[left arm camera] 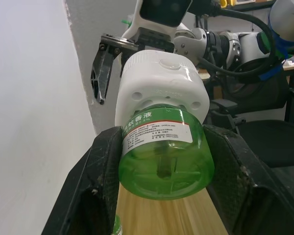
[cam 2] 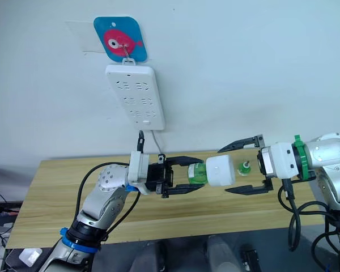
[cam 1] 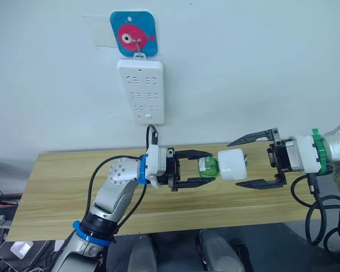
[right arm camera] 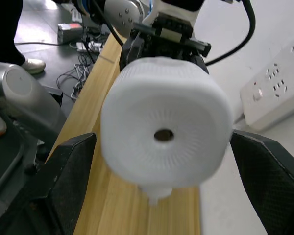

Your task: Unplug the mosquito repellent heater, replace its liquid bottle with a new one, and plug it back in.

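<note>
Heater: plain white, fine ribbed face around a dark centre hole. Bottle: clear green, white label with green band. Gripper fingers: black. Power strip: white. Wall hook plate: blue with pink fish. Table: pale wood grain.

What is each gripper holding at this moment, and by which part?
The left gripper holds the mosquito repellent heater by its green liquid bottle, one finger on each side. The right gripper is open around the white body and holds nothing.
</note>
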`<state>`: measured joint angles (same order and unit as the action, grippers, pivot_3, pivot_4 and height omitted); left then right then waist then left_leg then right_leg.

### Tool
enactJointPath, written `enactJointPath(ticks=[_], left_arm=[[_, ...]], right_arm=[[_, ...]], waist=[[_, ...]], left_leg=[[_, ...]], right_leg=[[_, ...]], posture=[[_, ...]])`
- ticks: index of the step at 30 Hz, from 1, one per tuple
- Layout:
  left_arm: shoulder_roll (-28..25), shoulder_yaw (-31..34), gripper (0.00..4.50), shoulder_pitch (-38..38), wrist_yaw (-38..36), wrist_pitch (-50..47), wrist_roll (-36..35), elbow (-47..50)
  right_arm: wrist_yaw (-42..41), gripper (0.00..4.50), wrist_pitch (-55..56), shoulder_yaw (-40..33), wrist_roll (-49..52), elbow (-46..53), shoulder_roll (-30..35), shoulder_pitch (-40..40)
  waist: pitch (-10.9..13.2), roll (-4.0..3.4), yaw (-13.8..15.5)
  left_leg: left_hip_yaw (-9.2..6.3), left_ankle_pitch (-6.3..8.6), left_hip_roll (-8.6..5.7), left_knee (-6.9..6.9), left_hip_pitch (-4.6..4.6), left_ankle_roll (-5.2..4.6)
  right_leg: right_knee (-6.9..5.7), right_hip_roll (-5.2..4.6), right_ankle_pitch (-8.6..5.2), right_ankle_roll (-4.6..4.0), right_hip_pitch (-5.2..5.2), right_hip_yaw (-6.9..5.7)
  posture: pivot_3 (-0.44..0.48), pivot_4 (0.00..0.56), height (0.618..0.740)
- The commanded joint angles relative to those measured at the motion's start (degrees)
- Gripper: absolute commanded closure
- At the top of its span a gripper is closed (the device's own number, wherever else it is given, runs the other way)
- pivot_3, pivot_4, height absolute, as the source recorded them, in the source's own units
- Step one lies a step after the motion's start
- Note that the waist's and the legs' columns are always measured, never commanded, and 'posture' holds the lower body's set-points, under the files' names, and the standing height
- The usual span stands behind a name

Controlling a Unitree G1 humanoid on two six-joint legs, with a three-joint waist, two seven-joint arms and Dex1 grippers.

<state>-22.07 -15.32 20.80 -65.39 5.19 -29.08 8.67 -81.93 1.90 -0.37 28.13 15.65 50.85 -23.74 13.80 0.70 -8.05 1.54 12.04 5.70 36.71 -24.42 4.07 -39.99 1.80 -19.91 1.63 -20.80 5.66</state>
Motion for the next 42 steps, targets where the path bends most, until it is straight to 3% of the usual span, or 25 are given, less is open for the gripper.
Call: enactJointPath(ticks=[1, 5, 13, 20, 23, 26, 30, 32, 42], left_arm=[[0.31, 1.02, 2.27, 0.41, -0.26, -0.13, -0.26, 2.69], [0.24, 1.12, 2.27, 0.05, -0.33, -0.26, -0.15, 2.82], [-0.06, 1.03, 2.27, 0.75, 0.76, -2.82, 0.42, 2.67], [-6.04, 2.13, 0.03, 3.67, 0.56, -20.53, -5.38, 8.04], [-11.17, 1.83, 0.0, 8.56, -1.5, -30.83, -7.65, 8.13], [-12.94, 2.04, 0.0, 13.6, -1.45, -40.13, -10.54, 6.38], [-18.43, -2.6, 0.0, 20.94, -8.7, -52.56, -12.08, 5.62], [-18.18, -4.8, 0.0, 24.41, -8.61, -57.18, -11.57, 3.73], [-17.41, -14.44, 0.0, 28.73, -11.65, -55.09, -0.36, -0.33]], right_arm=[[-0.22, 0.39, -0.21, -0.53, 0.92, 1.26, 0.0, -1.44], [-0.57, 1.54, -0.09, -0.78, 1.73, 1.46, -0.42, -1.79], [-0.12, 1.56, 1.57, -0.77, 0.76, 0.92, -1.44, -1.95], [-1.45, 1.56, 12.72, 0.81, -6.17, -4.98, -3.24, -3.53], [-5.71, 1.56, 28.76, 3.37, -10.87, -13.52, -4.47, -6.76], [-8.58, 1.56, 38.48, 5.78, -12.21, -20.3, -5.24, -8.98], [-9.75, 1.56, 46.87, 10.07, -12.26, -26.11, -6.52, -11.76], [-9.14, 1.56, 48.94, 12.28, -12.22, -26.82, -7.36, -13.28], [-7.52, 1.56, 50.97, 18.73, -11.76, -26.44, -7.48, -16.19]], waist=[[0.0, 0.0, 0.02], [0.0, 0.0, 0.02], [0.0, 0.0, 0.01], [0.0, 0.0, 0.02], [0.01, 0.01, 0.01], [0.01, 0.01, 0.07], [0.02, 0.02, 0.05], [0.04, -0.01, 0.07], [0.03, -0.01, 0.11]], left_leg=[[0.0, 0.0, 0.0, 0.0, 0.0, 0.0], [-0.02, 0.0, 0.0, 0.01, 0.0, -0.01], [-0.02, 0.0, 0.0, 0.01, 0.0, 0.0], [-0.07, 0.0, -0.01, 0.01, 0.01, 0.0], [-0.08, 0.01, 0.0, 0.05, 0.09, -0.01], [-0.08, 0.01, -0.02, 0.04, 0.29, -0.01], [-0.07, 0.01, 0.0, 0.09, 0.42, -0.01], [-0.05, 0.01, 0.0, 0.1, 0.48, -0.01], [-0.07, 0.01, 0.01, 0.18, 0.52, 0.0]], right_leg=[[0.0, 0.0, 0.0, 0.0, 0.0, 0.0], [0.0, 0.0, 0.0, 0.0, 0.01, -0.01], [0.0, 0.0, 0.0, 0.0, 0.02, -0.01], [-0.01, 0.0, 0.0, 0.0, 0.03, -0.05], [-0.01, 0.0, 0.0, 0.0, 0.14, -0.07], [0.02, 0.0, -0.01, 0.01, 0.32, -0.07], [0.05, 0.01, -0.01, 0.01, 0.42, -0.06], [0.05, 0.02, -0.01, 0.0, 0.42, -0.03], [0.05, 0.01, 0.0, -0.01, 0.49, -0.04]], posture=[[-0.205, 0.222, 0.74], [-0.206, 0.223, 0.74], [-0.209, 0.222, 0.74], [-0.19, 0.218, 0.74], [-0.183, 0.216, 0.74], [-0.179, 0.215, 0.74], [-0.169, 0.214, 0.74], [-0.169, 0.214, 0.74], [-0.177, 0.209, 0.74]])
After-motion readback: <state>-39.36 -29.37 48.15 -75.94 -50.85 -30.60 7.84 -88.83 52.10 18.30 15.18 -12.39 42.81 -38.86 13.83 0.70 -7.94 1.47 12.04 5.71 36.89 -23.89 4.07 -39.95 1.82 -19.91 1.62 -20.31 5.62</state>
